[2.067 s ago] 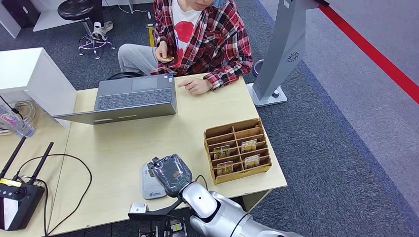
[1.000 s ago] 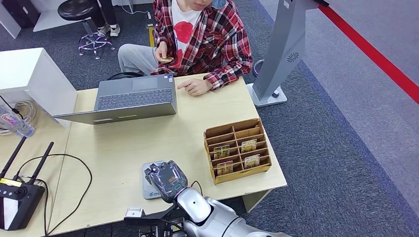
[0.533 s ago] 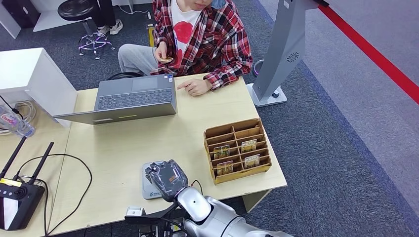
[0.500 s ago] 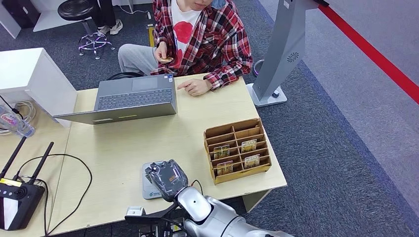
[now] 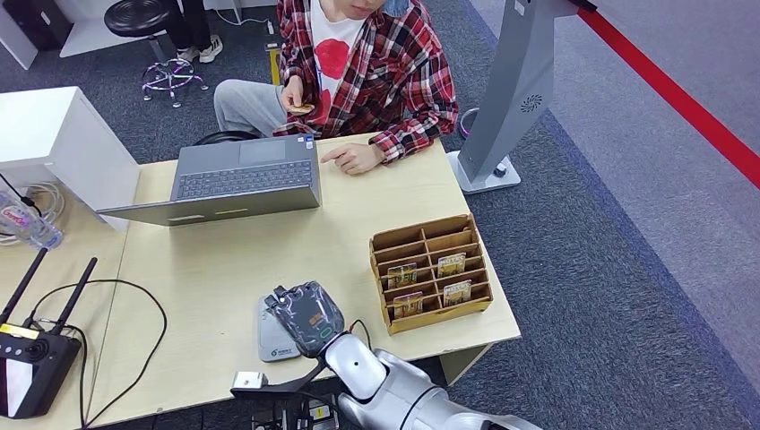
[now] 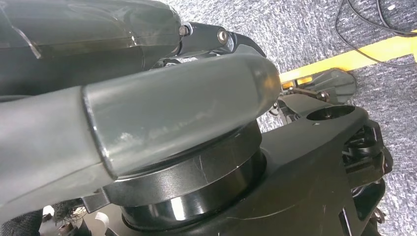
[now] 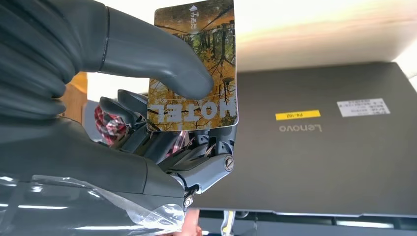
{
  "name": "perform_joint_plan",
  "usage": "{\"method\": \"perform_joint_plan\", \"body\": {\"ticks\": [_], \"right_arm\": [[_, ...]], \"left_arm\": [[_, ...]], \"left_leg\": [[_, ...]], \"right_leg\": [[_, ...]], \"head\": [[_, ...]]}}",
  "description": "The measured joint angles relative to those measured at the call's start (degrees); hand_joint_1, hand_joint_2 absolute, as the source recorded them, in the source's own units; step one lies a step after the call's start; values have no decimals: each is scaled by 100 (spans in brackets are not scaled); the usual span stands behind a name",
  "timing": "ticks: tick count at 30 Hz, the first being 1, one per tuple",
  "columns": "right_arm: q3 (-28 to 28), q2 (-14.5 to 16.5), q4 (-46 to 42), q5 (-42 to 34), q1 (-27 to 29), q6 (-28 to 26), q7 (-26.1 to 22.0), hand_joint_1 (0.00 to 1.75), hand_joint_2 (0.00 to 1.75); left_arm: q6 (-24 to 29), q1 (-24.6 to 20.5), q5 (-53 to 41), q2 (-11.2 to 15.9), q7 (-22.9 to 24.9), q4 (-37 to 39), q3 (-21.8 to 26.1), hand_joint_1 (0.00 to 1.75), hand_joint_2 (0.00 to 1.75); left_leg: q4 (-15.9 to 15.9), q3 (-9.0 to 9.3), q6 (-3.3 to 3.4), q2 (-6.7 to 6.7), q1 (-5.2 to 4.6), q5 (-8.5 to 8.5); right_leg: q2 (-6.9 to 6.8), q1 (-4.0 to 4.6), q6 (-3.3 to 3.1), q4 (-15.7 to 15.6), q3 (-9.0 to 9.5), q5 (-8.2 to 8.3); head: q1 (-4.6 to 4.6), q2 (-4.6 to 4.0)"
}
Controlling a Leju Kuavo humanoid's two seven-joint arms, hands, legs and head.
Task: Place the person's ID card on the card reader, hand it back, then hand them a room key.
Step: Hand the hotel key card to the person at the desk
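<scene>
The room key (image 7: 194, 66), a card printed with autumn trees and the word HOTEL, sits in the right hand (image 5: 306, 315), pinned by the thick thumb (image 7: 157, 59) across its face against the darker fingers (image 7: 147, 132) behind it; the card stands clear of the fingers at its far end, facing the closed back of the laptop (image 5: 242, 179); in the head view the right hand hovers over the near part of the table (image 5: 215, 260), partly covering the grey card reader (image 5: 271, 336), which lies close to the near table edge; just to the robot's right of the hand stands the wooden card organiser (image 5: 430, 271), with more cards upright in its compartments; between hand and laptop lies a broad stretch of bare tabletop; the person in the plaid shirt (image 5: 367, 63) sits across the table, one hand (image 5: 354, 157) resting on the far edge beside the laptop, the other raised at the chest; the left hand (image 6: 147, 108) appears close up in its wrist view above grey carpet, and whether its fingers are curled or spread I cannot tell; a black remote controller and cables lie at the table's left side
</scene>
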Motion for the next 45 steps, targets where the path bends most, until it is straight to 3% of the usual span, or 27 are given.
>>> {"method": "perform_joint_plan", "body": {"ticks": [15,45], "right_arm": [[-526,88,-137,476,152,-1,-155,175,175],[-557,136,156,159,288,-2,-284,175,175]], "left_arm": [[12,-1,-80,-2,27,0,-27,0,0],[-3,-5,-167,-2,72,0,-25,0,0]], "left_leg": [[0,0,0,6,0,0],[0,1,0,8,0,0]], "right_leg": [[6,0,0,0,-1,0],[7,1,0,0,-1,0]], "head": [[-1,0],[0,0]]}}
